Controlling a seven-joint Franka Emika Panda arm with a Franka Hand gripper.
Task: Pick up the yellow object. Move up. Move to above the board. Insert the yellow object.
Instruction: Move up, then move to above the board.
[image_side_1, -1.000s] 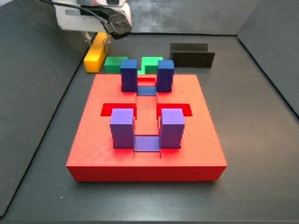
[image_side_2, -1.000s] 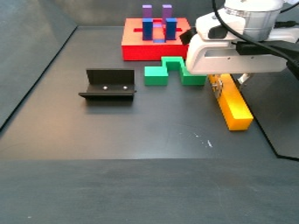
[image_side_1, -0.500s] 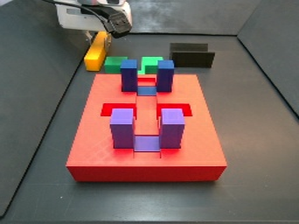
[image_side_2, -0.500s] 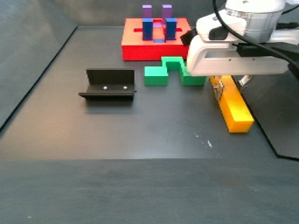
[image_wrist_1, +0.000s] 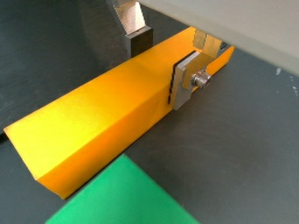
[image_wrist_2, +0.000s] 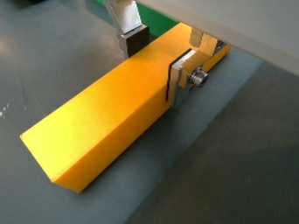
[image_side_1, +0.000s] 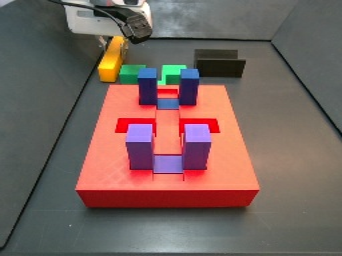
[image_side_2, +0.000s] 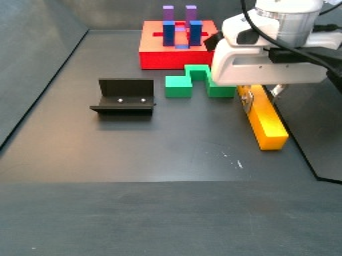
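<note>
1. We see a green block (image_side_2: 201, 82) lying flat on the dark floor (image_side_2: 134, 160); in a wrist view a corner of it (image_wrist_1: 128, 197) shows close up;
2. We find the fixture (image_side_2: 123, 97) standing upright to the left of the green block in that side view, well apart from it; in a side view from the opposite end it (image_side_1: 221, 63) sits far right.

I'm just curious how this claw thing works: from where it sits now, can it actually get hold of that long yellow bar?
Probably yes. The gripper is already down over the middle of the yellow object, a silver finger on each long side. Nothing else sits between them, and the green block lies off to the side.
</note>
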